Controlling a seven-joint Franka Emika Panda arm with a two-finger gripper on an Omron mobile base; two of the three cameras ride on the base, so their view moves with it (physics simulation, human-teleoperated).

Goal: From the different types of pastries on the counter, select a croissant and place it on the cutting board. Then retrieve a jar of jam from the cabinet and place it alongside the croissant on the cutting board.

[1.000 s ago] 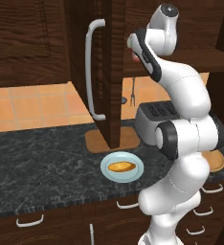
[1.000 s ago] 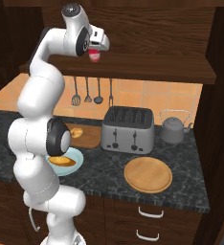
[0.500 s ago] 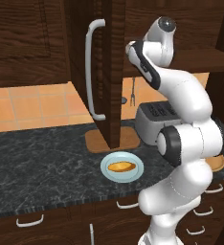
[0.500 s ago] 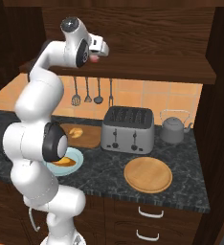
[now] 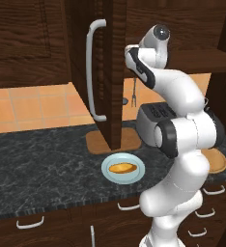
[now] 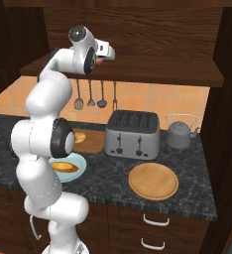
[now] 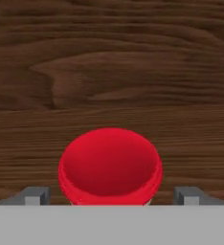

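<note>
Wood-grain cabinet (image 7: 112, 57) backs jar of jam (image 7: 110, 165).

In the hand view we see just the red lid of the jar of jam (image 7: 110, 165); its body is cut off at the bottom. In the left base view the open cabinet (image 5: 107, 72) door hides much of the cutting board (image 5: 101, 141). In the right base view the arm covers the board's left end and part of the blue plate (image 6: 73, 159).
</note>
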